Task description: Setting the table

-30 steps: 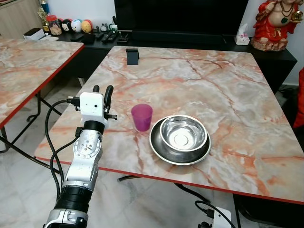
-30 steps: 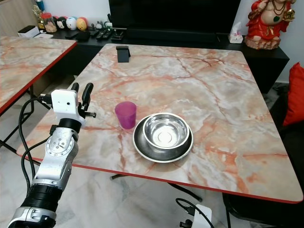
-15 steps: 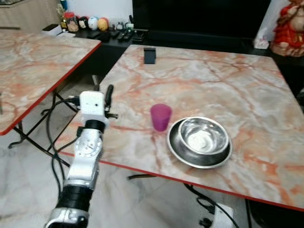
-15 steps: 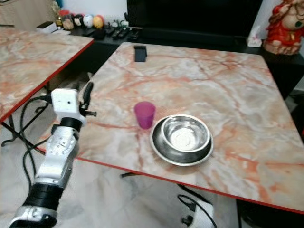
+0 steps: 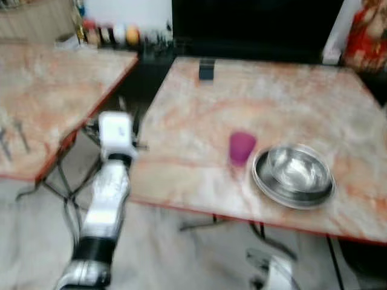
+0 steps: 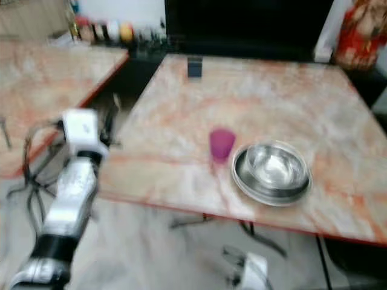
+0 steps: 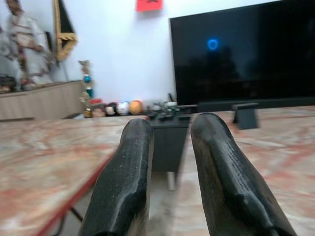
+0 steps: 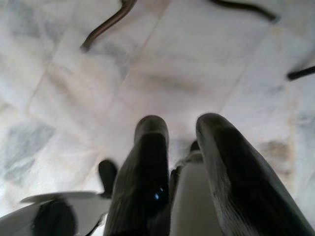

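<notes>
The head views are blurred. A purple cup (image 5: 242, 147) stands on the marble table (image 5: 199, 115), just left of a steel bowl (image 5: 294, 170) that sits in a steel plate (image 5: 266, 184). My left gripper (image 7: 172, 123) is raised beside the table's left edge, well left of the cup, behind its white wrist block (image 5: 115, 130). Its fingers (image 7: 130, 167) stand a little apart and hold nothing. My right gripper (image 8: 182, 120) hangs low over the tiled floor, open and holding nothing.
A second marble table (image 5: 48, 90) stands to the left, with thin metal items (image 5: 15, 136) near its front. A strip of floor (image 5: 48, 205) separates the tables. A black stand (image 5: 207, 68) sits at the far edge. A dark cabinet (image 5: 151, 57) and red statue (image 5: 369, 30) are behind.
The whole picture has slid right and blurred, so the camera has turned left, bringing more of the left table into view. Cup, bowl and plate stay put. The left arm stays raised.
</notes>
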Motion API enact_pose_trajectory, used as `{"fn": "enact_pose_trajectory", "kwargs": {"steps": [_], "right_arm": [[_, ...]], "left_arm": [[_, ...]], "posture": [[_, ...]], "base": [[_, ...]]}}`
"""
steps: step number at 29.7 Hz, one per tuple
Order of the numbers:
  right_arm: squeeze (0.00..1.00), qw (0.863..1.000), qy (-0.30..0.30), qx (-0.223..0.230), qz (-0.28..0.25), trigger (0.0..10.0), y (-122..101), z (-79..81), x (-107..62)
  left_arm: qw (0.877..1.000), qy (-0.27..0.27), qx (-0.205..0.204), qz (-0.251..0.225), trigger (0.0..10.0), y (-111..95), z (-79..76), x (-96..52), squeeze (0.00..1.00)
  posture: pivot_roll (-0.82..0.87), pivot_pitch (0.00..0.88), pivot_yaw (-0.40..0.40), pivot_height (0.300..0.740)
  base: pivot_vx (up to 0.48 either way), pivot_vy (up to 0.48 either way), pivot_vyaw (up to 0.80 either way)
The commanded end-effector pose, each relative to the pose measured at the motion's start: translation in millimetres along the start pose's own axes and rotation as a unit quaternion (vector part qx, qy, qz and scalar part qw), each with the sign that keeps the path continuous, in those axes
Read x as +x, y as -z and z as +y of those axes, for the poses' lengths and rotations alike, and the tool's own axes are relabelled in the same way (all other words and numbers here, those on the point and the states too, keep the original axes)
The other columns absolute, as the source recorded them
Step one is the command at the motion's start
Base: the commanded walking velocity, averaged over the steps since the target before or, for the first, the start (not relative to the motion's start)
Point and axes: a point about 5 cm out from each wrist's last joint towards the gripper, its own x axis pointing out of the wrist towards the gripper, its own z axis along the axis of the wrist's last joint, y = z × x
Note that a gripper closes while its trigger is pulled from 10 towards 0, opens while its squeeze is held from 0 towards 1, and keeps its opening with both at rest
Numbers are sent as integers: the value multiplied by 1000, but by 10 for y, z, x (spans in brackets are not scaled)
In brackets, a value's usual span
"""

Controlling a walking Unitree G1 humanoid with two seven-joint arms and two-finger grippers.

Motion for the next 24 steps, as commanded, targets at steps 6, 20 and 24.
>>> {"fn": "enact_pose_trajectory", "kwargs": {"steps": [6, 20, 24], "right_arm": [[0, 1000, 13, -2, 0, 10000, -3, -101, -4], [0, 1000, 11, -9, -1, 10000, -14, -109, -1], [0, 1000, 10, -10, -1, 10000, -19, -107, 0]], "left_arm": [[1000, 14, -3, -4, 10000, -25, -101, 16, 0], [1000, 9, -2, -1, 10000, -9, -87, 13, 0], [1000, 8, -1, 0, 10000, -6, -83, 16, 0]], "posture": [[70, 0, 13, 740], [72, 0, 6, 740], [72, 0, 6, 740]], "base": [[0, 480, 0], [0, 480, 0], [0, 480, 0]]}}
